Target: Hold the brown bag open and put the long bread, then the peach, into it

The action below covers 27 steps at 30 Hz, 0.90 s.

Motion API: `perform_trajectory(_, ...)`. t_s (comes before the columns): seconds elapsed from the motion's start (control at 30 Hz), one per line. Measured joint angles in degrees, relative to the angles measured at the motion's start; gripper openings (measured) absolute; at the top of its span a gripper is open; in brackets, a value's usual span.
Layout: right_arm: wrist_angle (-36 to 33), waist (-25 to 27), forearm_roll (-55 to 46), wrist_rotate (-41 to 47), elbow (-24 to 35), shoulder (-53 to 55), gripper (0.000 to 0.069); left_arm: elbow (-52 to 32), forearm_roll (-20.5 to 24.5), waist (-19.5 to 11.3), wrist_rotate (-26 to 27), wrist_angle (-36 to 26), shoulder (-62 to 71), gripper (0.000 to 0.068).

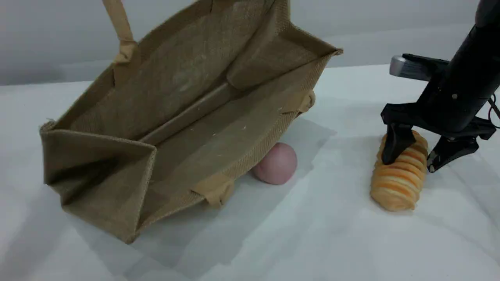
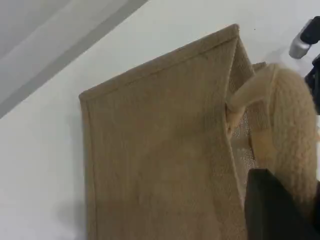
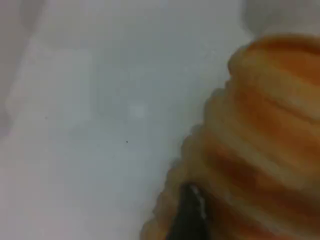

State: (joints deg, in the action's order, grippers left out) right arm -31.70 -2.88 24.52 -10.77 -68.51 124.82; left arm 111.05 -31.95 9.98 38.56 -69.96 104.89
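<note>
Bag: the brown bag [image 1: 183, 117] lies tilted on the white table [image 1: 312, 242], its mouth facing the scene camera and standing open; its far side is raised by one beige handle [image 1: 121, 31] that runs out of the top of the scene view.
Left gripper: the left gripper [image 2: 280, 210] shows only in the left wrist view, as a dark fingertip at the lower right; it is closed on the beige handle, which curves over the bag's outer wall.
Bread: the long bread [image 1: 398, 175] lies on the table to the right, well apart from the bag.
Right gripper: the right gripper [image 1: 414, 158] is down over the far end of the bread, jaws spread wide, one finger on each side; the near finger touches the bread's ridged crust, not clamped.
Peach: the peach [image 1: 275, 164] sits on the table just beside the bag's lower edge, partly tucked under it.
</note>
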Motion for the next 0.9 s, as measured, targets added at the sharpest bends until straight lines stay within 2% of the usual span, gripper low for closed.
perform_trajectory(0.3, -1.73, -0.04, -1.45, -1.04, -0.12, -0.56, 0.0139, 0.00, 0.00, 0.00, 0.00, 0.00, 0.00, 0.0085)
perform_trajectory(0.57, -8.85, 0.02, -7.34, -0.86, -1.15, -7.12, 0.0118, 0.00, 0.00, 0.00, 0.00, 0.00, 0.00, 0.0085)
perform_trajectory(0.9, -16.07, 0.02, -3.42, -0.85, 2.68, -23.77, 0.0109, 0.00, 0.00, 0.00, 0.00, 0.00, 0.00, 0.0085)
